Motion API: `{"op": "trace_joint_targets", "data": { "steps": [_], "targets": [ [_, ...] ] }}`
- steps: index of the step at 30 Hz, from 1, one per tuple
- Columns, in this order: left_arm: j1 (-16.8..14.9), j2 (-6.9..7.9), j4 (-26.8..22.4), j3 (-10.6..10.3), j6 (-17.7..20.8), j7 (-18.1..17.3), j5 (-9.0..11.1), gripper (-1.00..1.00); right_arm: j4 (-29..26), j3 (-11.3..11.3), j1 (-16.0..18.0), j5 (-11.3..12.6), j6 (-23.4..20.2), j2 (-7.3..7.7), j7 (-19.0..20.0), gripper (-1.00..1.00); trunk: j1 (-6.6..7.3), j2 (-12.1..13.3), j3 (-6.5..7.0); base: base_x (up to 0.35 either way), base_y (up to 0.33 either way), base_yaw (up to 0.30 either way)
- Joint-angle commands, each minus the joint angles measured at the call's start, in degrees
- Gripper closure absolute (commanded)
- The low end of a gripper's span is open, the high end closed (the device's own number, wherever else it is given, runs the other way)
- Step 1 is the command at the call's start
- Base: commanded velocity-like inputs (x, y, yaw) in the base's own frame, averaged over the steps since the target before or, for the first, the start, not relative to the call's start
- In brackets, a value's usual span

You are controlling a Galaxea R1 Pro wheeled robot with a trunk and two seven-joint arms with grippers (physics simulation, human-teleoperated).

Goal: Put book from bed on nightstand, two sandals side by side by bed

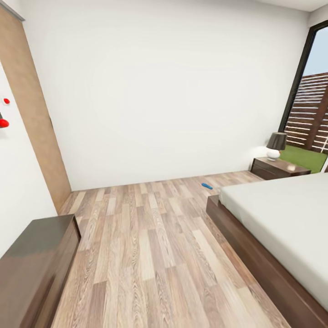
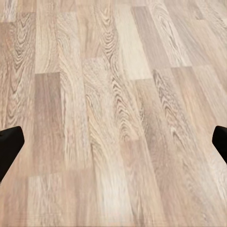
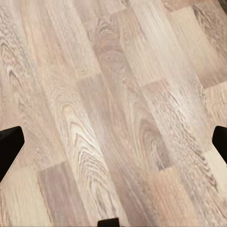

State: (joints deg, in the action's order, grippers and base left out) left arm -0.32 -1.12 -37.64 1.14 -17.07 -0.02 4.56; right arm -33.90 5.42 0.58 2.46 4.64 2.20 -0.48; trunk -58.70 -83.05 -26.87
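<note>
I'm looking across the bedroom from my head cam: white wall ahead, plank floor running up to it. Bed sits at right, dark frame w/ pale mattress, nothing I can make out on the part of it that shows, so can't say where the book is. One blue sandal lies on the floor near the far corner of the bed, close to the wall; too small to tell which way it faces. Nightstand stands beyond the bed head by the window, w/ a dark-shaded lamp and a small pale item on top, too small to ID. Long low dark cabinet at near left against the side wall; tan door panel past it.

Left hand: wrist cam has both black fingertips at opposite edges, spread wide, only floor between. Right hand: same, tips far apart over bare planks, holding nothing.
</note>
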Motion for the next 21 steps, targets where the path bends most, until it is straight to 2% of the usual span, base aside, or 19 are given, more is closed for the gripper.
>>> {"op": "trace_joint_targets", "data": {
  "steps": [1,21],
  "targets": [
    [0.0,-0.02,0.0,0.0,-0.2,-0.1,0.5,-1.0,0.0,0.0,0.0,0.3,0.2,-0.02,0.0,-1.0,-0.03,0.0,-0.06,0.331,0.0,0.0],
    [0.0,-0.1,0.0,-0.1,-0.2,-0.1,0.4,-1.0,0.1,0.0,0.0,0.3,0.2,0.05,-0.1,-1.0,-0.03,0.0,-0.06,0.332,0.0,0.0]
  ]
}}
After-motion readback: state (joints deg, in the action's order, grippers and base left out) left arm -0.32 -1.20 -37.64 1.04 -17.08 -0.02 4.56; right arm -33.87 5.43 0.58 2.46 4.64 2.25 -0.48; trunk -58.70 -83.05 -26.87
